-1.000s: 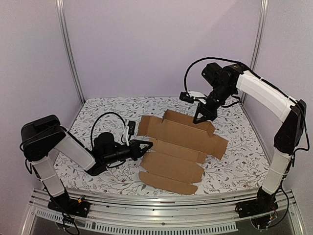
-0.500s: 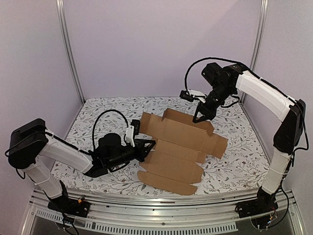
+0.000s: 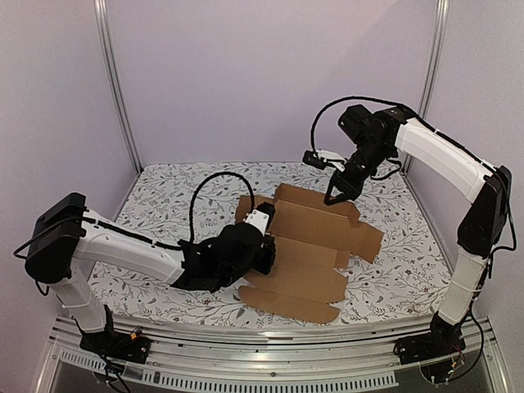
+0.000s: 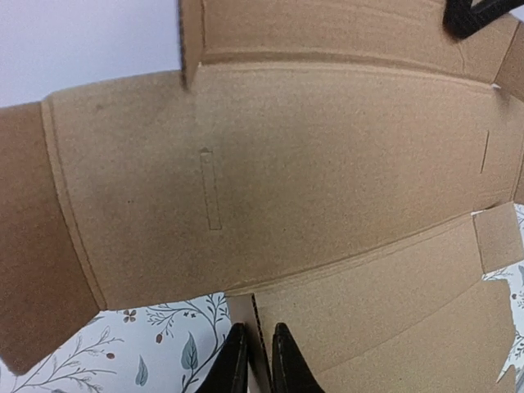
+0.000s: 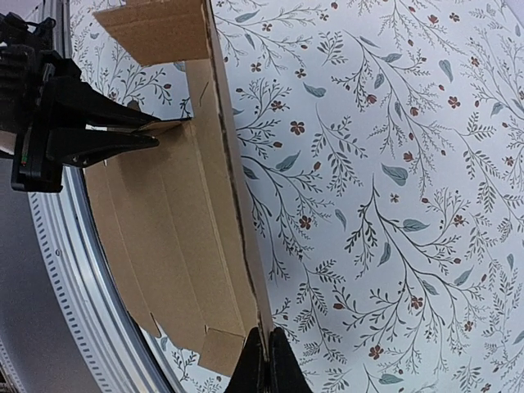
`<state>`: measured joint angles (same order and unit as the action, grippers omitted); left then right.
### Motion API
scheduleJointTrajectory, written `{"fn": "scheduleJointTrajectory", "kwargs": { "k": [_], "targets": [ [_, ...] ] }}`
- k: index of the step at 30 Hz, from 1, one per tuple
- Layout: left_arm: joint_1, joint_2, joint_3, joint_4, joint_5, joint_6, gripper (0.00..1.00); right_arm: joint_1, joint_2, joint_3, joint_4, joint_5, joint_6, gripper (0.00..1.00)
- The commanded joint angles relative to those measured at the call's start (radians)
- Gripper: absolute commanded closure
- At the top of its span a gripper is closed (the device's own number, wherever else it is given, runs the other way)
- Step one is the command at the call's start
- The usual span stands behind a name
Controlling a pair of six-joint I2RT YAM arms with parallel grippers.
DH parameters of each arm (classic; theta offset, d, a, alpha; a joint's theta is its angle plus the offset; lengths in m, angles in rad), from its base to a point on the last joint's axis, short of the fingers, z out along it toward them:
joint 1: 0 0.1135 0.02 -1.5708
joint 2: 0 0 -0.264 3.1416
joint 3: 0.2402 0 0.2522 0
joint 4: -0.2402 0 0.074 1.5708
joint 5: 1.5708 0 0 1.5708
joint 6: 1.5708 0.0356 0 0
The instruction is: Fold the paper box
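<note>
Brown cardboard, the paper box (image 3: 307, 246) lies mostly flat on the floral counter (image 3: 164, 196), far panel raised. The right hand (image 5: 264, 340) pinches that panel's edge; the left hand (image 4: 258, 336) is slightly open at a left-side flap.

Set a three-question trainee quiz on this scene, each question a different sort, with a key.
1. True or false: the plain brown die-cut cardboard box is already folded shut.
2. The right claw pinches: A) a cable; B) the box's raised far wall; C) nothing.
3. Fill in: the box lies on a white cloth printed with ___.
Key: 1 false; 2 B; 3 leaves.
</note>
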<state>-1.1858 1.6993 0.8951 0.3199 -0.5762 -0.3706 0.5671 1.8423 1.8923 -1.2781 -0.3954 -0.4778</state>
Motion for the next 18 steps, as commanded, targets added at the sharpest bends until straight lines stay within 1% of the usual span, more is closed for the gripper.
{"fn": "scheduleJointTrajectory", "kwargs": {
  "k": [1,3,6,9,11,13,15,17,18],
  "targets": [
    [-0.069,0.083,0.106,-0.161,-0.117,0.059,0.88,0.011,-0.018,0.003,0.060,-0.038,0.028,1.00],
    [-0.084,0.106,0.138,-0.200,-0.162,0.062,0.86,0.010,-0.023,-0.002,0.063,-0.033,0.030,1.00],
    [-0.096,0.119,0.171,-0.248,-0.189,0.055,0.77,0.011,-0.032,-0.012,0.070,-0.022,0.031,1.00],
    [-0.102,0.080,0.168,-0.269,-0.178,0.059,0.68,0.011,-0.037,-0.018,0.072,-0.008,0.026,1.00],
    [-0.105,0.008,0.129,-0.248,-0.152,0.089,0.62,0.011,-0.040,-0.022,0.074,0.005,0.017,1.00],
    [-0.107,-0.095,0.058,-0.208,-0.088,0.127,0.57,0.010,-0.043,-0.026,0.075,0.016,0.005,1.00],
    [-0.105,-0.228,-0.041,-0.178,-0.008,0.163,0.51,0.008,-0.050,-0.035,0.076,0.022,-0.009,1.00],
    [-0.096,-0.370,-0.127,-0.159,0.055,0.190,0.42,0.009,-0.058,-0.048,0.079,0.023,-0.023,1.00],
    [-0.078,-0.446,-0.171,-0.156,0.118,0.196,0.38,0.008,-0.062,-0.053,0.082,0.022,-0.029,1.00]
  ]
}}
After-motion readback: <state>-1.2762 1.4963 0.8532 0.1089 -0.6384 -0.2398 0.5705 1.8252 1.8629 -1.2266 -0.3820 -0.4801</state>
